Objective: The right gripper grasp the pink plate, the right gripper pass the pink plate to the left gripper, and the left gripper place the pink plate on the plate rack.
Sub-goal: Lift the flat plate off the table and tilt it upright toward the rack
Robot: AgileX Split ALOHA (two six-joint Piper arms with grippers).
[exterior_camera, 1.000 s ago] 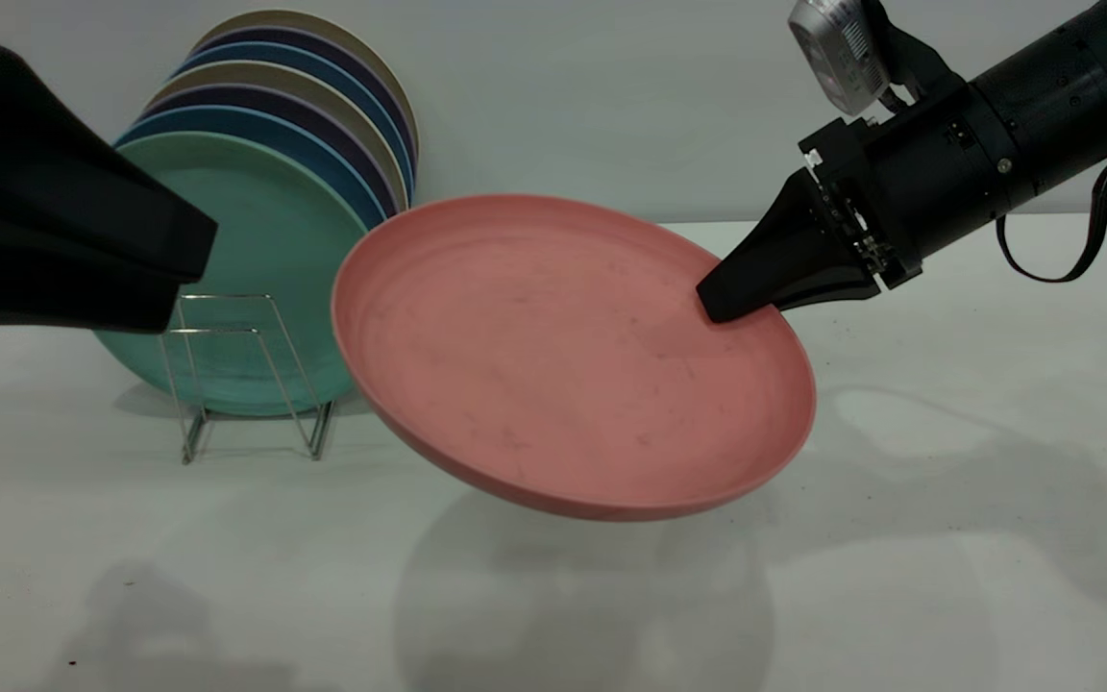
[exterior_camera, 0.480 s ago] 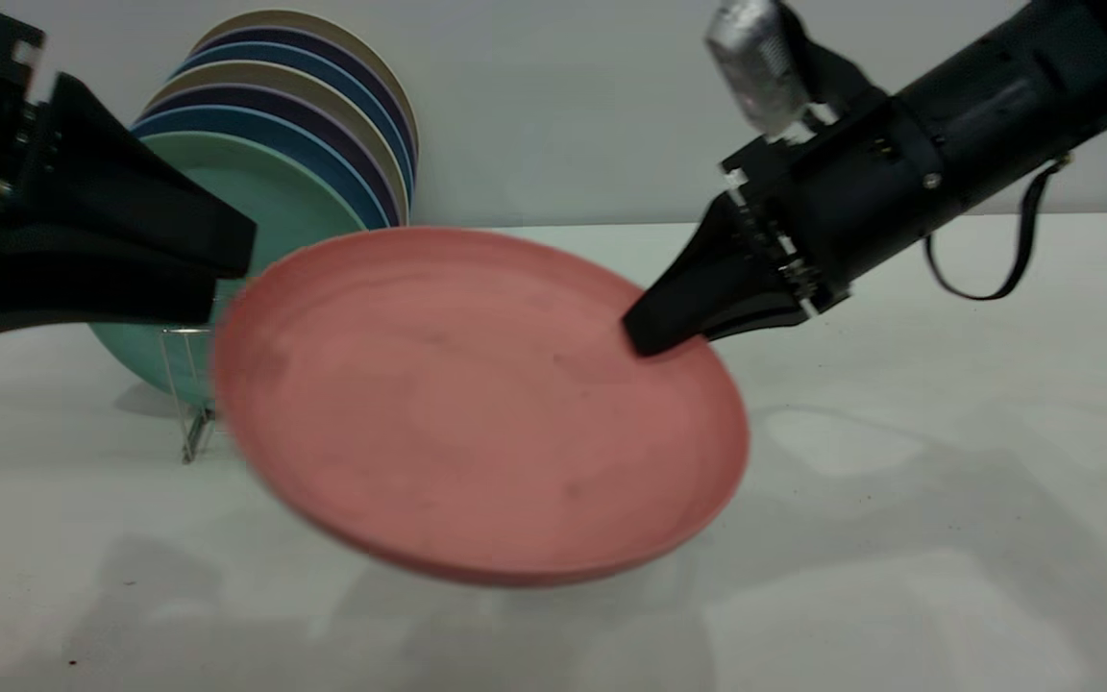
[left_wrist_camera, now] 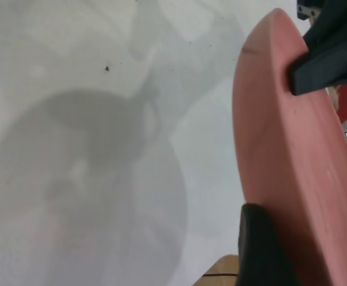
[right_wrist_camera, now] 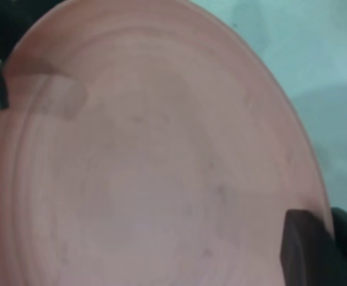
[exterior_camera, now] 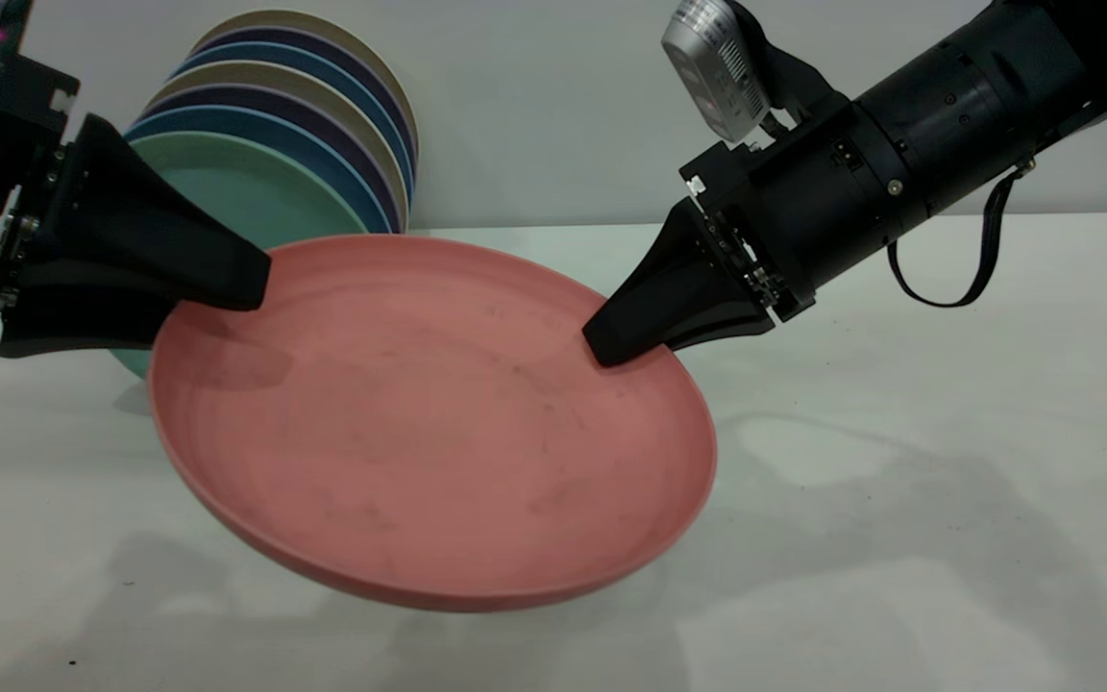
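Above the middle of the white worktop (exterior_camera: 899, 500), the pink plate (exterior_camera: 429, 423) hangs in the air, clear of the surface, casting a broad shadow beneath. It is tilted, its concave face turned up and toward the camera, its near edge low at the bottom centre of the frame and its far edge higher; its wide span runs from centre left to centre right. At centre right the right end effector (exterior_camera: 611, 346) is clamped on the plate's rim, one jaw lying on the upper face. At centre left the left end effector (exterior_camera: 227, 293) straddles the opposite rim, jaws spread around it, the upper one just over the face and the lower one below; the left wrist view shows a gap there. Behind it, at upper left, stand a green plate (exterior_camera: 256, 192) and a row of blue, purple and beige plates (exterior_camera: 323, 115), upright. Bare worktop lies at right and along the bottom; a plain pale wall (exterior_camera: 553, 96) closes the back.
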